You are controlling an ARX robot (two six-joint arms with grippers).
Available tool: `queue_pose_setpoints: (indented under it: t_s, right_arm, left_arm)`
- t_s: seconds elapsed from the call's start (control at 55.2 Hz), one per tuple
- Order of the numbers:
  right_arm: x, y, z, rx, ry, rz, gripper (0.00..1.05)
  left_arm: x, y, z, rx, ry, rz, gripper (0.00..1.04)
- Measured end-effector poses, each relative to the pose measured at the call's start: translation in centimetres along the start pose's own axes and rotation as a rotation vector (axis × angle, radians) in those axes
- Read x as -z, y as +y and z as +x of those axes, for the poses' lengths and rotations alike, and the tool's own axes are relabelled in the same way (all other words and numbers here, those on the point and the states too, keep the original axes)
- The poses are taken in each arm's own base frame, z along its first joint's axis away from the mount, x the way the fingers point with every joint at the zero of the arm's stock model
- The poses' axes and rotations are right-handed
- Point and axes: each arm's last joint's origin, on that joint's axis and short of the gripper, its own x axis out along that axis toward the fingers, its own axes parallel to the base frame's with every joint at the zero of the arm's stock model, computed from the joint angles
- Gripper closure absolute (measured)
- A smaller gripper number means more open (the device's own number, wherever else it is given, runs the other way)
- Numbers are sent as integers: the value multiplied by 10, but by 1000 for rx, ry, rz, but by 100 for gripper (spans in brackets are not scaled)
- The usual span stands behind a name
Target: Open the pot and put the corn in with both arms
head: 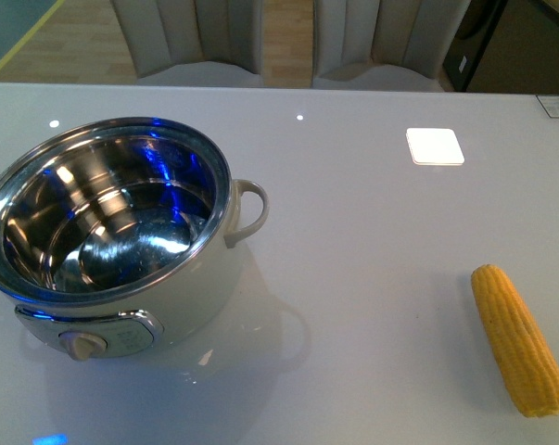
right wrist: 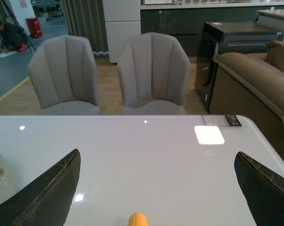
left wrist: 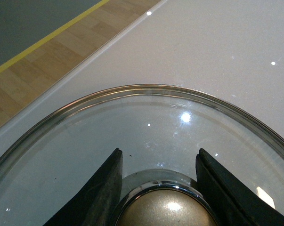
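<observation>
Lying clear of right jaws: corn (head: 520, 339)

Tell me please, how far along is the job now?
Done: the pot stands open; the left gripper grips the lid by its knob. In hand: the right gripper, open, faces the corn, not touching it. Left: grasp the corn and put it in the pot.

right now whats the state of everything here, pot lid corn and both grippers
pot: upright, uncovered, nothing inside
lid: off the pot, above the table; resting or lifted, cannot tell
corn: lying flat on the table, right of the pot, untouched
left gripper: fingers either side of the lid's knob; whether it is gripped cannot be told
right gripper: open wide, empty
</observation>
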Motion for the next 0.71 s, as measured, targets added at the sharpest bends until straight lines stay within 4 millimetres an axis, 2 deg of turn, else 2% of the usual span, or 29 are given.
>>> queue_pose_setpoints:
  t_s: [0.344, 0.38, 0.525, 0.706]
  right_arm:
    - [0, 0, 0, 0, 0, 0, 9]
    - [0, 0, 0, 0, 0, 0, 9]
    - [0, 0, 0, 0, 0, 0, 9]
    - [0, 0, 0, 0, 0, 0, 9]
  left_arm:
    - [4, 0, -2, -6, 29, -19, 8]
    - [4, 0, -3, -6, 30, -19, 6]
    - [-7, 1, -9, -10, 15, -35, 7]
    - [-41, 3, -22, -9, -54, -68, 7]
